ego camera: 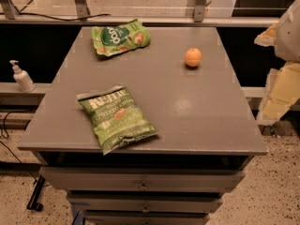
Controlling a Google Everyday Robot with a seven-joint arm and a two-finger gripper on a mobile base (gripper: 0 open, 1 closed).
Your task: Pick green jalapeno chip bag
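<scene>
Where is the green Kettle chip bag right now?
In the camera view, the green Kettle chip bag lies front left on the gray cabinet top, nearer than the other green bag and the orange; the claw hangs beyond the right edge.

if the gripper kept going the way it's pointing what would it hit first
The gripper, at the right edge, seems to point down beside the table, likely meeting the floor first, not the green jalapeno chip bag; depth is unclear.

The green jalapeno chip bag (117, 117) is lying flat near the front-left of the grey tabletop (197, 111). It's light green and crinkly, white Kettle lettering facing up, small red mark mid-bag, turned a bit slantwise. The gripper (279, 86) sits off at the right edge, well apart from it.
</scene>
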